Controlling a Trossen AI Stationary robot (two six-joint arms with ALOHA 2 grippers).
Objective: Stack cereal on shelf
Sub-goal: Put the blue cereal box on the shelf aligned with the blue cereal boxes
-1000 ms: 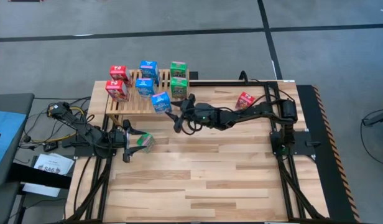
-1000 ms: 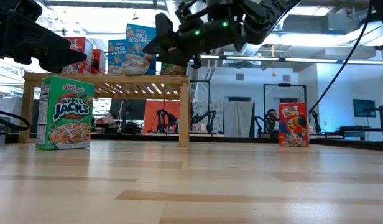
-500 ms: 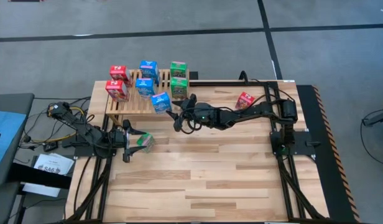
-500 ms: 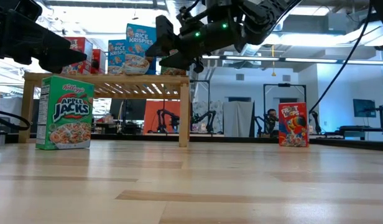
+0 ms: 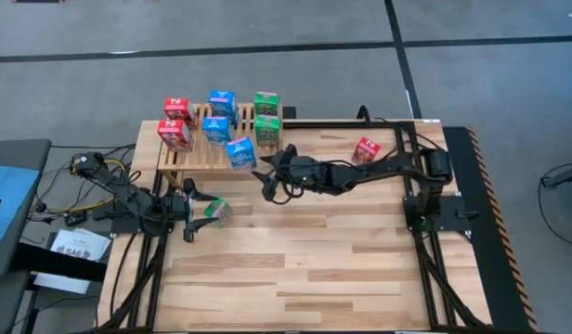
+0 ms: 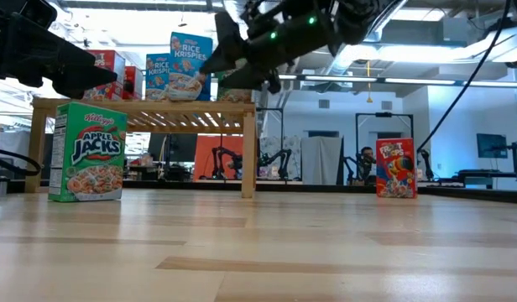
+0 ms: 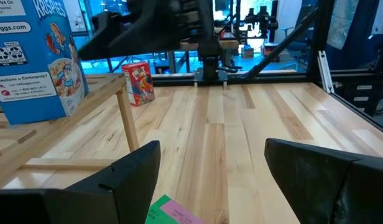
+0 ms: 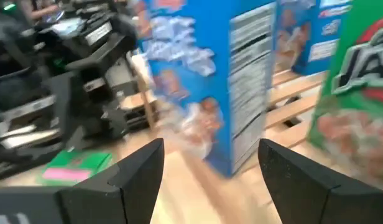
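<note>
Seen from above, a light slatted wooden shelf [image 5: 198,148] is placed at the far left of the plank table [image 5: 305,269], and seven small cardboard cereal boxes are stood on it: two red [image 5: 175,135], three blue, of which the nearest blue box [image 5: 240,153] is set at the shelf's front right corner, and two green [image 5: 266,131]. The right gripper [image 5: 265,173] is held just beside that corner, its fingers parted with nothing between them. A third red box [image 5: 366,149] is left alone on the table near the right arm's base. The left gripper [image 5: 204,211] is held at the table's left, its fingers spread above a green box [image 5: 215,212]. In the low view, that green Apple Jacks box [image 6: 88,152] is seen upright on the table before the shelf [image 6: 145,107], with the red box [image 6: 396,168] well apart on the right. In the left wrist view, the open fingers [image 7: 123,180] are seen apart, the green box's top [image 7: 173,211] below them, contact not discernible. In the right wrist view, the blue box [image 8: 226,81] is seen just ahead of the spread, empty fingers [image 8: 135,171].
</note>
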